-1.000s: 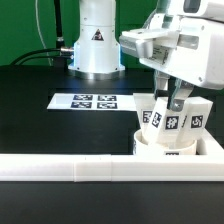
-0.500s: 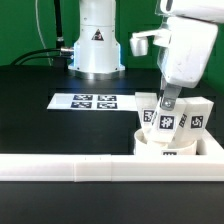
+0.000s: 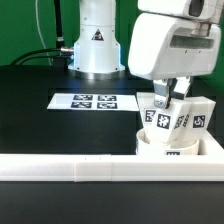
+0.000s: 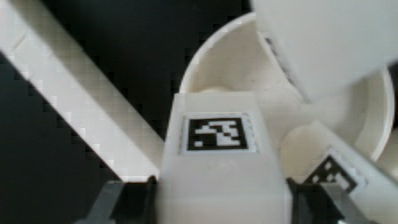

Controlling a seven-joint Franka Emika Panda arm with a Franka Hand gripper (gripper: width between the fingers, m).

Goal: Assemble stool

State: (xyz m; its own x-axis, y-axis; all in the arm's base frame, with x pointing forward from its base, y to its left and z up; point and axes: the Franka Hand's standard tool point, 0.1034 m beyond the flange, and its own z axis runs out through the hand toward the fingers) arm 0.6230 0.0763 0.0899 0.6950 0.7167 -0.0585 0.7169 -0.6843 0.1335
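Black tabletop, green wall behind. From where I stand the gripper (image 3: pixel 166 97) has its fingers (image 4: pixel 121 197) pinching a tagged leg (image 4: pixel 217 150) standing upright on the round seat (image 3: pixel 165 146). Two more legs already stand beside it; this one looks near seated, the rest unclear.

The black table (image 3: pixel 40 110) is free on the exterior view's left, with only the flat marker board (image 3: pixel 95 101) lying on it. The white rail (image 3: pixel 70 166) closes the near side. Above the seat (image 3: pixel 165 150), the standing legs (image 3: pixel 196 118) are crowded together, and the gripper (image 3: pixel 170 92) fills the room over them.
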